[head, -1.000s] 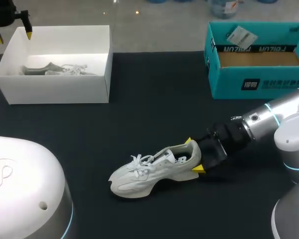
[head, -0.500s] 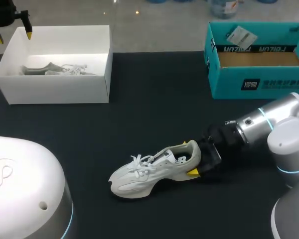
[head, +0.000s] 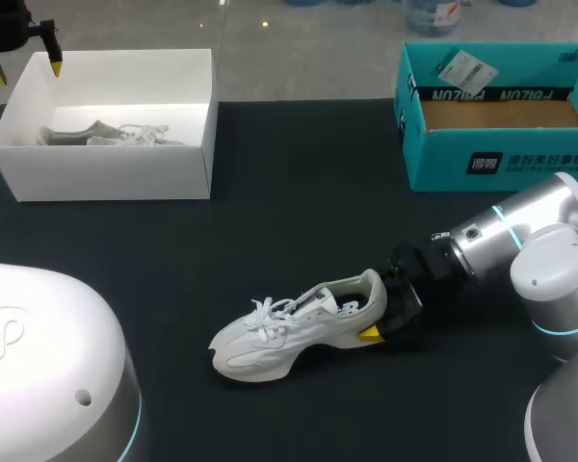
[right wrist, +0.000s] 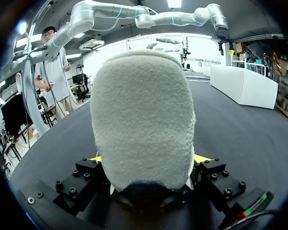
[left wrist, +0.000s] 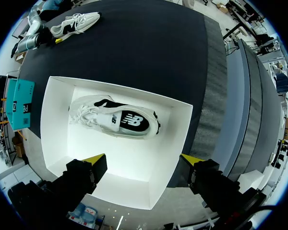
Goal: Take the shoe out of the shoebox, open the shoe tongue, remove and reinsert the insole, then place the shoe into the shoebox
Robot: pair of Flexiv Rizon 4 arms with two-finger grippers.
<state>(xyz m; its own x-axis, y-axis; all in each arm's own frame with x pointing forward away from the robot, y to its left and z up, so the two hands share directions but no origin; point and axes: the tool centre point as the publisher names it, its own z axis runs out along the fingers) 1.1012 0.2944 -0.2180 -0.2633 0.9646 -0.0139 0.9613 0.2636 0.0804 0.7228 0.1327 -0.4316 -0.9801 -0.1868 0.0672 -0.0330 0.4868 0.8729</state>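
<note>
1. Shoe (head: 291, 332): a white lace-up trainer standing upright on its sole on the black table (head: 299, 202), near the table's middle. Its toe points toward the left arm's side and its heel toward the right arm.
2. Right gripper (head: 378, 313): low over the table at the shoe's heel. In the right wrist view the padded heel collar fills the space between the fingers, with a yellow tip tight against each side. It appears clamped on the heel, though the collar hides the actual contact points.
3. In the head view only one yellow tip of the right gripper shows, beside the heel; the other is behind the shoe.
4. White shoebox (head: 116, 175): lidless, at the far left of the table, well apart from the shoe.
5. Second shoe (left wrist: 116, 117): white with a dark lining, standing upright on the floor of the white shoebox.
6. Left gripper (left wrist: 143, 162): held above the white shoebox's outer edge with its fingers spread wide and nothing between them.
7. Teal box (head: 501, 159): open, at the far right of the table, with a brown floor and a paper tag against its back wall.
</note>
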